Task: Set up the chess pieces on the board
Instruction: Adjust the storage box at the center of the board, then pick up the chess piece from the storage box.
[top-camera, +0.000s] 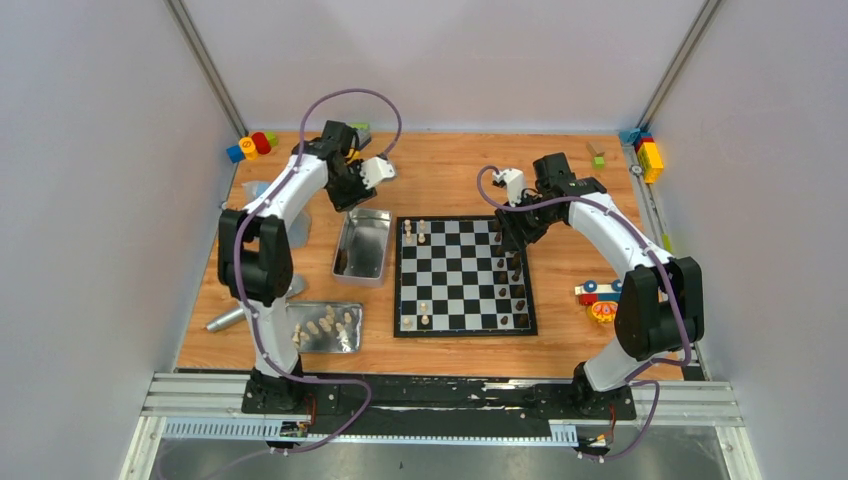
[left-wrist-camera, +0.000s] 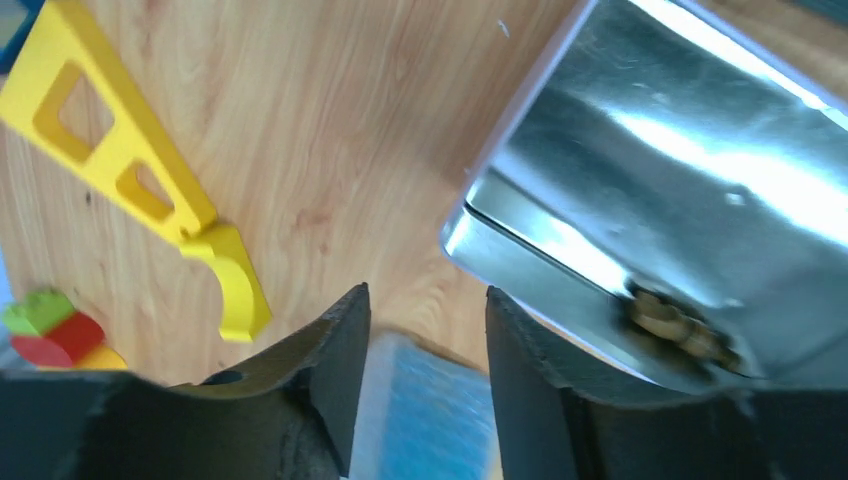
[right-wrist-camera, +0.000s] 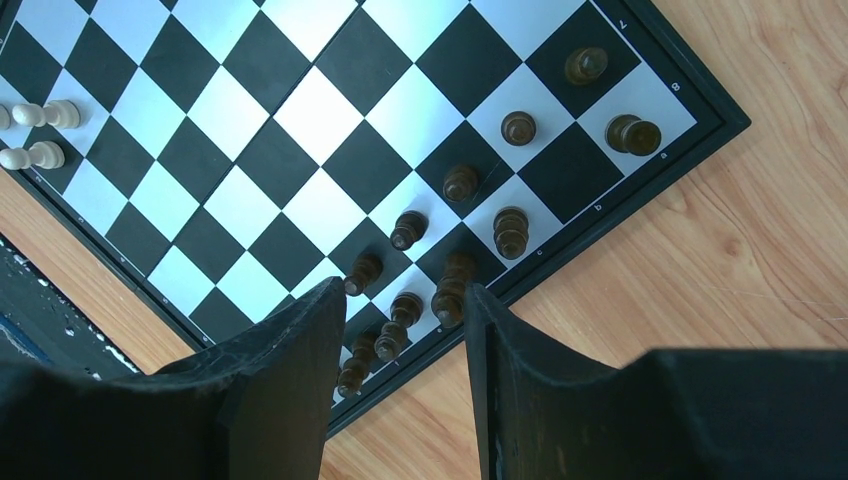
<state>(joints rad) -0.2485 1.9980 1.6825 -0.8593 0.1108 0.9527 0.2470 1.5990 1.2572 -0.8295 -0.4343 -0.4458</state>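
The right end effector (right-wrist-camera: 405, 295), held apart and empty above the dark chess pieces (right-wrist-camera: 510, 232) crowded at one edge of the board (right-wrist-camera: 300, 110), is easily lowered off-centre, whereby neighbouring pieces are toppled.

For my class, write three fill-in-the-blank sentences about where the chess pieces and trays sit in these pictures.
In the top view, the dark pieces stand along the board on its ____ side.
The chess pieces in the near shallow tray are ____ (dark or pale).
The deeper tray sits on the board's ____ side.
Missing words: right; pale; left.
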